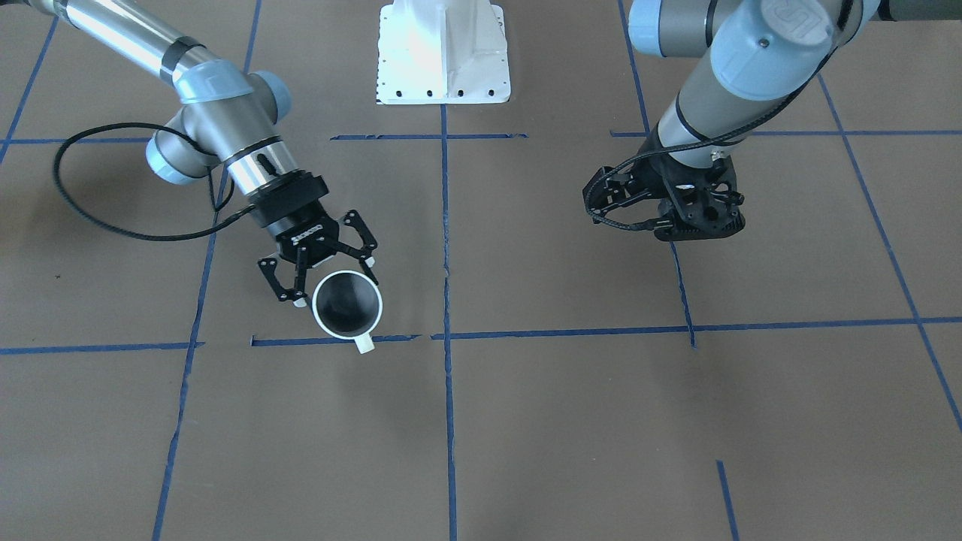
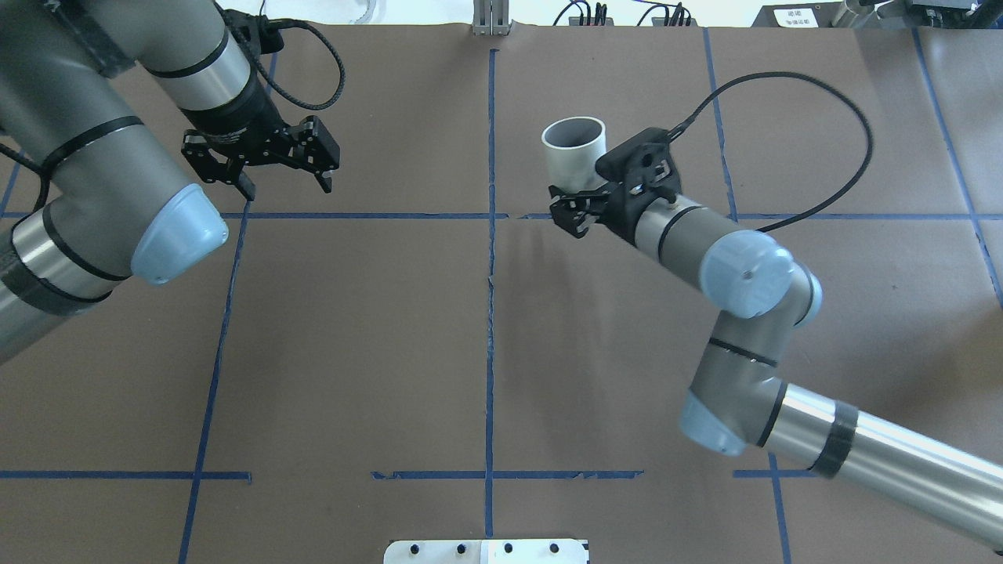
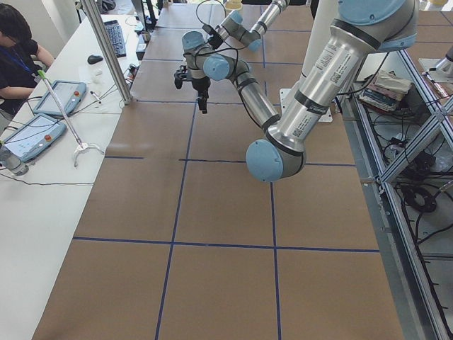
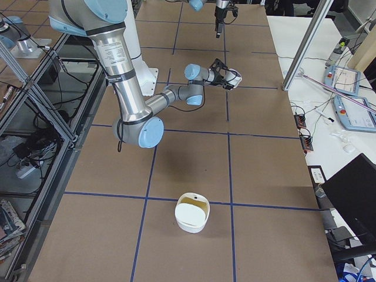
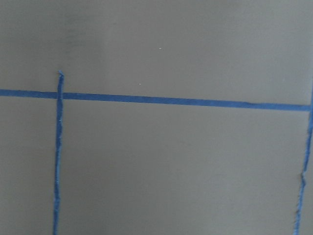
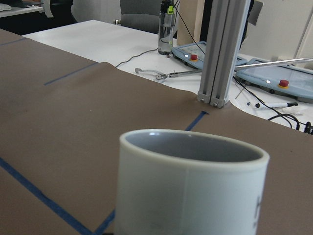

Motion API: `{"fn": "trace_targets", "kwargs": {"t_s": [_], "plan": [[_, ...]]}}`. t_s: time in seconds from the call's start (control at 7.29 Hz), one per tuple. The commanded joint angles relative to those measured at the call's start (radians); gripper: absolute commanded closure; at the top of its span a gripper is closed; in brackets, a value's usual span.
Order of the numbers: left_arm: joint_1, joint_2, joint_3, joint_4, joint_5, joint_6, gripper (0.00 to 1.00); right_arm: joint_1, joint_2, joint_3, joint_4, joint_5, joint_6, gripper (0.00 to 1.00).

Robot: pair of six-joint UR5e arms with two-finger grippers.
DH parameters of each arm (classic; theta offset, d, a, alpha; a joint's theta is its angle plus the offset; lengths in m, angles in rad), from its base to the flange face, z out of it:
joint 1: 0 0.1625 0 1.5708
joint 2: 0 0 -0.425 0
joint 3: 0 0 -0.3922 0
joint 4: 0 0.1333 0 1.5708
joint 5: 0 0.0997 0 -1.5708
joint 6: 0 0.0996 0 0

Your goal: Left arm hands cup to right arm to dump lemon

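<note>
The white cup (image 1: 347, 304) stands upright with its handle pointing away from my right gripper (image 1: 334, 282). Its grey inside shows no lemon. The right gripper's fingers (image 1: 299, 301) are spread wide on either side of the cup's rear part, pressed against its wall. The cup also shows in the overhead view (image 2: 574, 149) and fills the right wrist view (image 6: 190, 191). My left gripper (image 2: 286, 186) is open and empty, pointing down over the table's other half. The lemon shows as a distinct piece in no view.
A white bowl (image 4: 191, 216) with a yellowish inside stands near the table end on my right. The robot's white base plate (image 1: 443, 52) sits at the table's back edge. An aluminium post (image 6: 220, 49) and tablets stand beyond the far edge. Blue tape lines cross the brown table (image 5: 156, 171).
</note>
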Motion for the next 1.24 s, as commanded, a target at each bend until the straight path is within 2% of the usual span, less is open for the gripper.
{"fn": "trace_targets", "kwargs": {"t_s": [0.0,0.27,0.41,0.55,0.69,0.96,1.1], "plan": [[0.002,-0.088,0.068,-0.002,-0.054,-0.102,0.00,-0.154,0.098,-0.055,-0.041,-0.261,0.001,0.63],[0.005,-0.157,0.122,-0.034,-0.060,-0.203,0.00,-0.211,0.213,-0.196,-0.038,-0.427,0.008,0.59],[0.026,-0.161,0.125,-0.051,-0.060,-0.234,0.00,-0.213,0.219,-0.197,-0.037,-0.429,0.008,0.57],[0.045,-0.174,0.136,-0.051,-0.059,-0.250,0.07,-0.214,0.219,-0.197,-0.034,-0.432,0.008,0.56],[0.048,-0.182,0.141,-0.053,-0.059,-0.280,0.17,-0.217,0.219,-0.194,-0.026,-0.432,0.008,0.55],[0.070,-0.246,0.258,-0.150,-0.059,-0.371,0.21,-0.226,0.224,-0.192,-0.028,-0.455,0.008,0.53],[0.083,-0.242,0.297,-0.200,-0.051,-0.379,0.24,-0.226,0.225,-0.192,-0.028,-0.455,0.008,0.52]]}}
